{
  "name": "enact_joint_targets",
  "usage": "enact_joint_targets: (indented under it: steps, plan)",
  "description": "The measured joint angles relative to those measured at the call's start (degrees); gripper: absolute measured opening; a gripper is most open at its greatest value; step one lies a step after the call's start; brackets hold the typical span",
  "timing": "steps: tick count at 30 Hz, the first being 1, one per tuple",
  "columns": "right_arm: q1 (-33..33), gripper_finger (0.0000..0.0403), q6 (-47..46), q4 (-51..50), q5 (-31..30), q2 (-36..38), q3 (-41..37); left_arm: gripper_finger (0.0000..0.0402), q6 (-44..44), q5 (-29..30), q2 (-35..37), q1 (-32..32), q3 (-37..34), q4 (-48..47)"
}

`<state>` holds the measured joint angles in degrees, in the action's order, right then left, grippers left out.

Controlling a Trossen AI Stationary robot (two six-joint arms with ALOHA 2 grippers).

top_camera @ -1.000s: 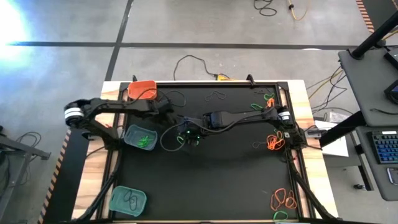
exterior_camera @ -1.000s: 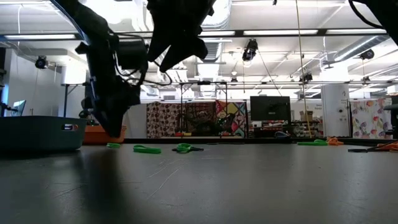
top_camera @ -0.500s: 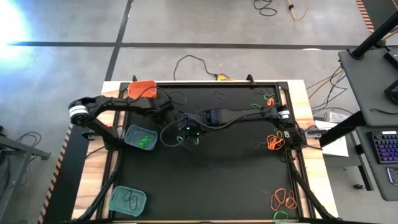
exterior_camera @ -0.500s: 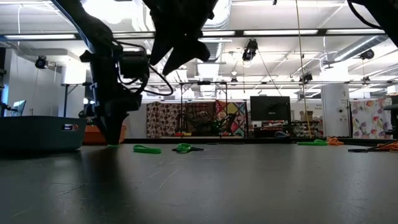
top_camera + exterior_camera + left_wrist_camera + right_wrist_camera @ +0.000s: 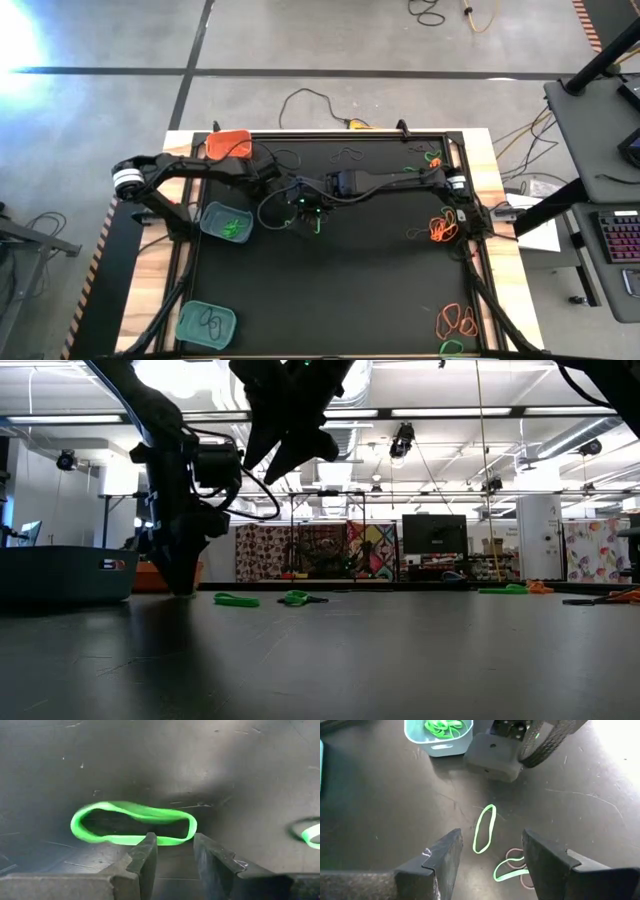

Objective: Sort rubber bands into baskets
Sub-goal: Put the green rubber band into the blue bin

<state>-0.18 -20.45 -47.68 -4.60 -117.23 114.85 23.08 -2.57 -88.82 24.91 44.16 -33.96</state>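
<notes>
Jaws of the left gripper (image 5: 172, 851) stand part open and empty, low over the worktop (image 5: 150, 765), with a bright green rubber band (image 5: 132, 823) lying flat just ahead, its long axis crosswise to them, nearer than the right gripper's (image 5: 490, 855) open jaws.

Matt black scuffed tabletop (image 5: 240, 765); glossy bright green rubber band (image 5: 132, 823); smooth teal plastic basket (image 5: 440, 742); pale bare-wood table edge (image 5: 497, 175).

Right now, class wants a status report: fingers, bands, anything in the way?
Left gripper low at mat, fingers open just behind green band. Right gripper open, hovering above another green band. Green-band basket nearby. Nothing blocking.
</notes>
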Motion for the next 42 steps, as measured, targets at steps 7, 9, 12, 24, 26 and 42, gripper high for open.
enact_joint_targets:
  steps: [7,9,12,24,26,42]
  plan:
    - [-0.4,0.0199,0.5,0.1,0.0,0.0,0.0,0.0111,0.0,4.4,-0.1,0.0,0.0,1.5]
    - [-0.5,0.0199,0.7,0.2,0.0,0.0,0.0,0.0096,-0.1,4.7,-0.1,0.0,0.0,1.7]
    - [-0.7,0.0199,0.8,0.2,0.0,0.0,0.0,0.0050,-0.1,5.1,-0.1,0.0,0.0,3.3]
    - [-0.8,0.0199,1.2,-0.1,0.1,0.0,0.0,0.0001,0.1,5.1,2.5,0.0,0.2,1.1]
    - [-0.8,0.0199,1.4,0.0,0.1,0.0,0.0,0.0000,0.1,5.1,4.7,0.0,0.8,-2.2]
    - [-1.8,0.0199,5.6,5.6,0.1,-0.6,0.0,0.0000,17.1,-5.4,33.3,-16.1,3.6,-34.4]
